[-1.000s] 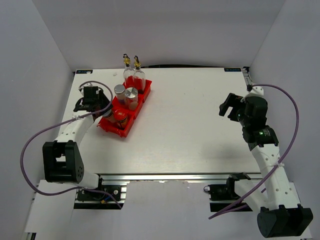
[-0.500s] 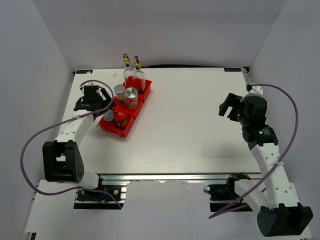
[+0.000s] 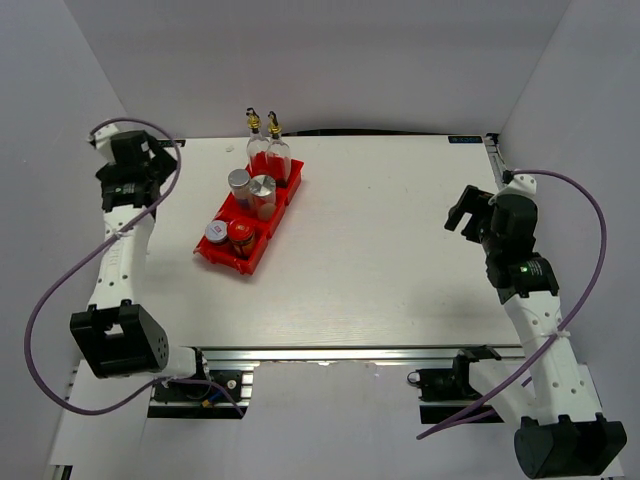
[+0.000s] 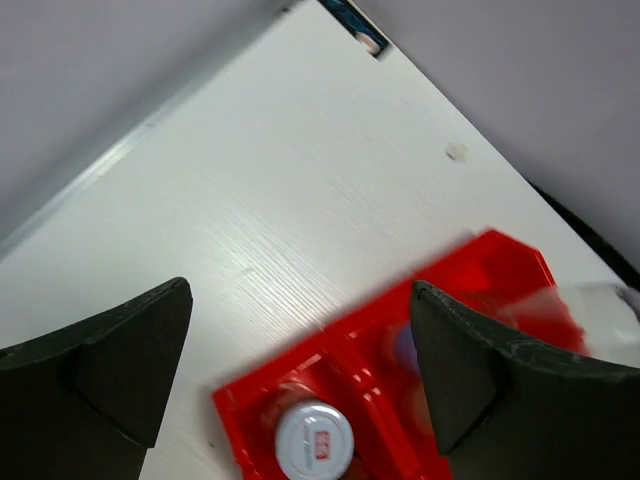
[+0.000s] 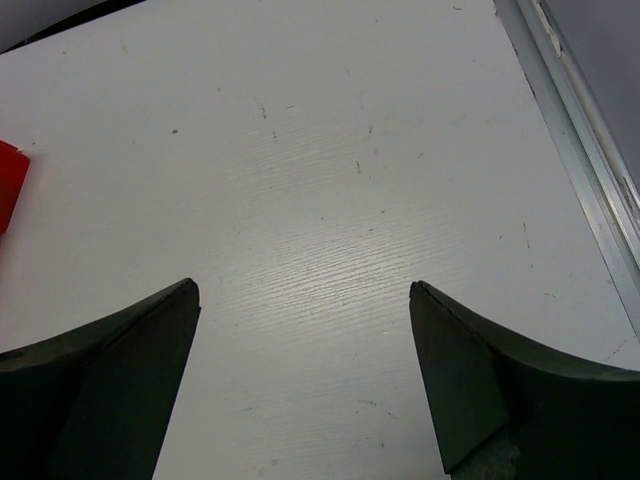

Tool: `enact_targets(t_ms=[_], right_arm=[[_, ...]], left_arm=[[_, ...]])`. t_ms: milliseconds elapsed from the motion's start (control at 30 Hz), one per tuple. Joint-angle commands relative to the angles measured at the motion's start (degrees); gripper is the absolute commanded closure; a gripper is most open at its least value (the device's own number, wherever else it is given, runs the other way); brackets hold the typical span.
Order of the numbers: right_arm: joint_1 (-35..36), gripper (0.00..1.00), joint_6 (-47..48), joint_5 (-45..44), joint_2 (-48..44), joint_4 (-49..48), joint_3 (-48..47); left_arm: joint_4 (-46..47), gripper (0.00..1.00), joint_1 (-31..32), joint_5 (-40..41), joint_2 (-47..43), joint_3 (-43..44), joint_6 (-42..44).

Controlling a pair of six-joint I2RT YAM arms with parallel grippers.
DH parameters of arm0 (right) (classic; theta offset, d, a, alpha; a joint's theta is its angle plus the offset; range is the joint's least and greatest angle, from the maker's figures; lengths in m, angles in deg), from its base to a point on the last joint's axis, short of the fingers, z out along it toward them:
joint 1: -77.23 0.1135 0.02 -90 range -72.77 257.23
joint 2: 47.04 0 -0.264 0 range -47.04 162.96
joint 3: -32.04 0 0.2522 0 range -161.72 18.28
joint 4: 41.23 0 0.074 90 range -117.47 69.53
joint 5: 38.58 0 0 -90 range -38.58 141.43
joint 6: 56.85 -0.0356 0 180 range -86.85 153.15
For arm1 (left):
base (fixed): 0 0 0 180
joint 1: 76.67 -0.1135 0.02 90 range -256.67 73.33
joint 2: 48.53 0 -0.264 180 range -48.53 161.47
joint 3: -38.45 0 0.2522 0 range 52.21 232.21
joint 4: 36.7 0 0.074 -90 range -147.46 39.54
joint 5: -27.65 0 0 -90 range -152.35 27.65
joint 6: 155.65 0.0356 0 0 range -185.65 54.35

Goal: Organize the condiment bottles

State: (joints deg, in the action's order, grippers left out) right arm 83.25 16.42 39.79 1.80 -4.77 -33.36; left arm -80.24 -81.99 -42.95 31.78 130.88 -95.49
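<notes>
The white table [image 3: 400, 260] fills the middle of the overhead view. The left gripper [image 4: 298, 300] hangs at the upper left of that view, well apart from the tray, its fingers spread with nothing between them. The right gripper [image 5: 303, 290] hovers near the right edge, likewise spread and empty. The red tray [image 3: 290, 192] lies slantwise left of centre and holds all six containers: two glass cruets [image 3: 257, 152] at its upper end, two silver-capped shakers [image 3: 263, 190] in the middle, and at its lower end the red-lidded jar [image 3: 240, 234] just beside the silver-lidded jar [image 3: 216, 232].
</notes>
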Motion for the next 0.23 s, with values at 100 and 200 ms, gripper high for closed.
enact_targets(t_ms=[100, 200], right_arm=[[-0.1, 0.11, -0.4, -5.8, -0.9, -1.0, -1.3], [0.0, 0.11, -1.1, -8.1, -0.2, -1.0, -1.6]], left_arm=[[4.4, 0.02, -6.3, -0.7, -5.8, -5.1, -0.6], [4.3, 0.02, -7.5, -0.4, -5.3, -5.9, -0.6]])
